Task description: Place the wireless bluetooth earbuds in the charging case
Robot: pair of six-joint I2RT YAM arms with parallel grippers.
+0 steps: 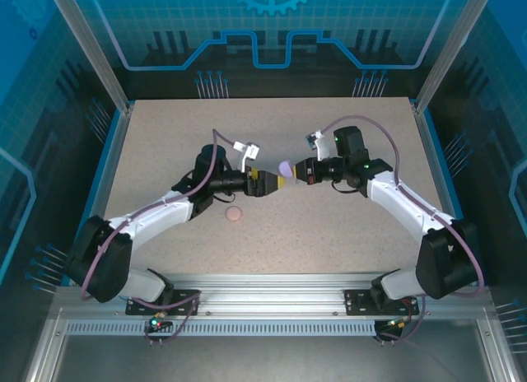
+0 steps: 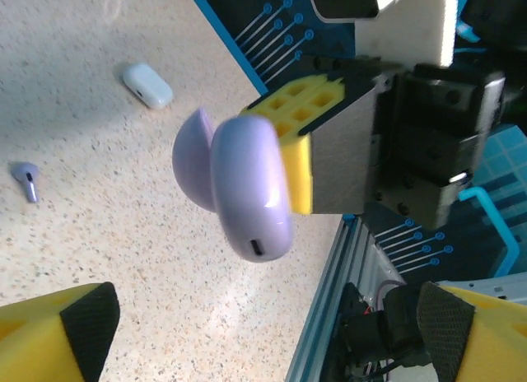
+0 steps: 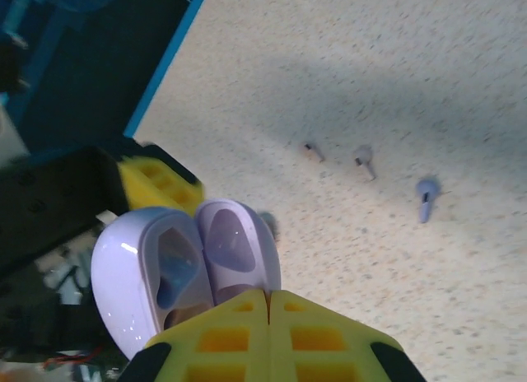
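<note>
Two right fingers [image 3: 269, 312] sit pressed together, clamped on the open purple case [image 3: 185, 271] and holding it up off the worktop [image 3: 461, 86] with lid and base splayed. The left fingers [image 2: 58, 337] stand wide apart on either side, just short of it, gripping nothing. The shell is glossy, hard and rounded. It looks light but slippery, so I judge a pinch across the flatter rim safer than one on the dome. Beyond the right fingertips lie loose earbuds [image 3: 365, 161], tiny and stemmed, probably best nipped across the stem. Farther past the left fingers a white case [image 2: 148, 86] rests on the speckled, matte surface, which blue walls [image 1: 49, 110] enclose.
</note>
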